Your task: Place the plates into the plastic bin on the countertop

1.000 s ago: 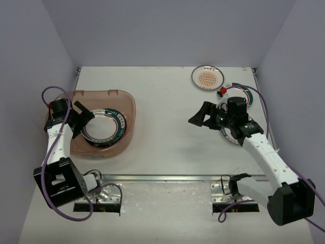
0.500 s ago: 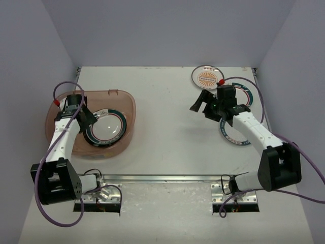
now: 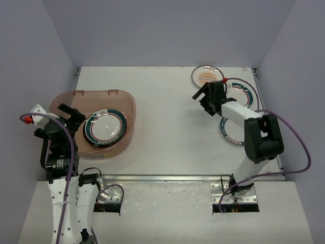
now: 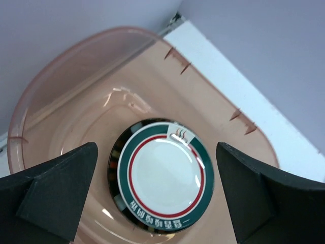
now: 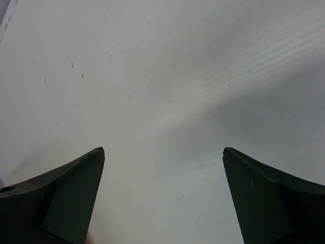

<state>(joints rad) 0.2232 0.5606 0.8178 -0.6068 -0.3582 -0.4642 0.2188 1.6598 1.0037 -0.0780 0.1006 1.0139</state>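
Note:
The plastic bin (image 3: pixel 96 92) stands at the left of the countertop (image 3: pixel 167 127). A stack of plates (image 3: pixel 105 127) lies in it, with a white plate with a teal-and-red rim (image 4: pixel 165 180) on top and a dark-rimmed one under it. My left gripper (image 3: pixel 72 113) is open and empty above the bin's left edge; the left wrist view (image 4: pixel 156 147) shows it looking down on the stack. My right gripper (image 3: pixel 199 101) is open and empty over bare countertop (image 5: pixel 162 76), just in front of an orange sunburst plate (image 3: pixel 207 76).
A teal-rimmed plate (image 3: pixel 245 94) lies under my right arm at the far right. Another teal-rimmed plate (image 3: pixel 229 134) lies nearer on the right, partly hidden by the arm. Lavender walls enclose the table; a metal strip (image 3: pixel 167 178) runs along its near edge.
My left gripper has drawn back from over the plates to the bin's left edge. My right gripper has moved away from me, toward the orange plate.

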